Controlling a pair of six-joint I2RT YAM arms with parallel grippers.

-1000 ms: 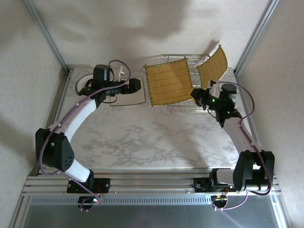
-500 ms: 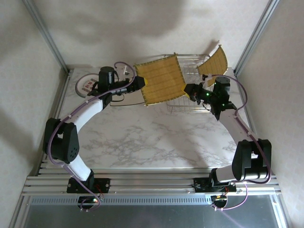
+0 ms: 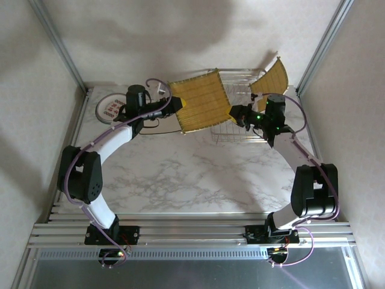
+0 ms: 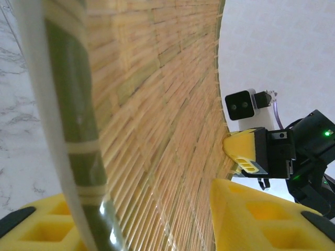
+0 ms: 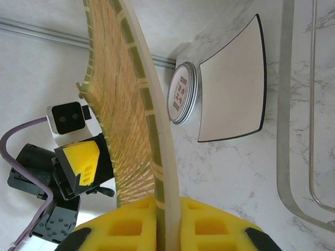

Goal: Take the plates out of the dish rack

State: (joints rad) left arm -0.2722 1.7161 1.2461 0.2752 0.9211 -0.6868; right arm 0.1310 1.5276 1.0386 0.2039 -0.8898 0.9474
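Overhead, first: large yellow woven square plate (image 3: 203, 102) up off the grey-veined white marble bench (image 3: 180, 174), tilted, spanning the gap between the two hands. Overlaps the left end of the rectangular silver wire dish rack (image 3: 245, 90); contact with the wires not discernible.

On the plate's right edge, right hand (image 3: 236, 114): closed tight. From its own wrist camera (image 5: 168, 204), pale rim pinched between both yellow pads (image 5: 125, 225), woven face curving away up and to the left.

On the opposite, left edge, left hand (image 3: 175, 105): jaws part-way closed, straddling the rim. From the left wrist camera (image 4: 136, 219), one yellow pad (image 4: 261, 219) on each side of the plate, the near one against the green-banded rim. Cannot tell whether actually clamped or only bracketing.

Seen across the plate from each wrist camera: the other hand's yellow finger at the far edge.

Elsewhere: second yellow woven plate (image 3: 271, 81) leaning upright at the rack's far right corner. Stack of small round white plates (image 3: 110, 108) (image 5: 180, 94) with red marks on the bench at far left. White square plate with a dark rim (image 5: 235, 83) flat on the bench right up against that stack; touching or not, cannot tell.
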